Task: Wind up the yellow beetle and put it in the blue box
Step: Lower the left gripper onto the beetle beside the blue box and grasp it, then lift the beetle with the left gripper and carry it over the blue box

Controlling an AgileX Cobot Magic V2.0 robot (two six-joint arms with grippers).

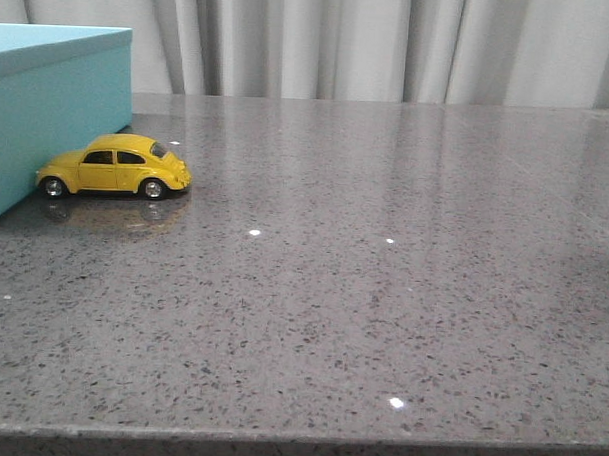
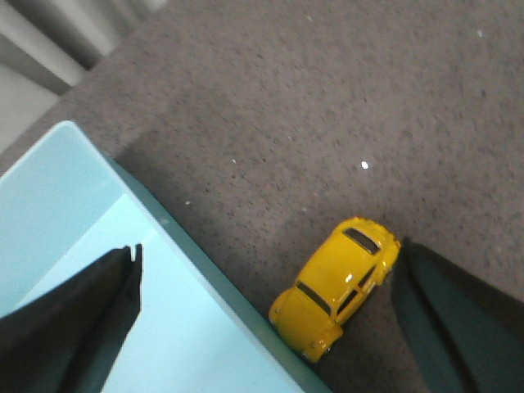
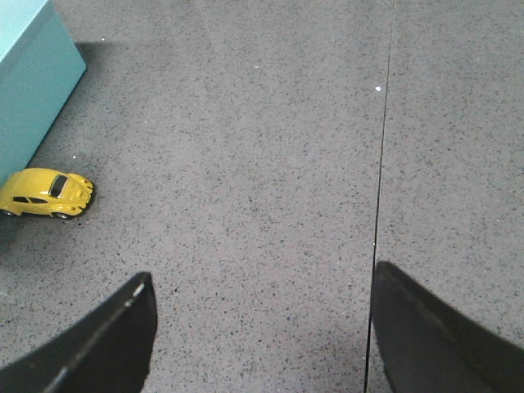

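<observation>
The yellow beetle (image 1: 115, 166) stands on its wheels on the grey table, close against the side of the blue box (image 1: 49, 104) at the far left. In the left wrist view the beetle (image 2: 337, 286) lies beside the box's edge (image 2: 164, 311). My left gripper (image 2: 266, 307) is open high above them, one finger over the box, the other beside the car's rear. My right gripper (image 3: 258, 323) is open and empty above bare table; its view shows the beetle (image 3: 45, 193) and the box corner (image 3: 33, 90) off to one side. Neither gripper shows in the front view.
The grey speckled tabletop (image 1: 382, 291) runs to a front edge (image 1: 297, 443). Pale curtains (image 1: 391, 41) hang behind it. A thin dark seam (image 3: 381, 188) crosses the table in the right wrist view.
</observation>
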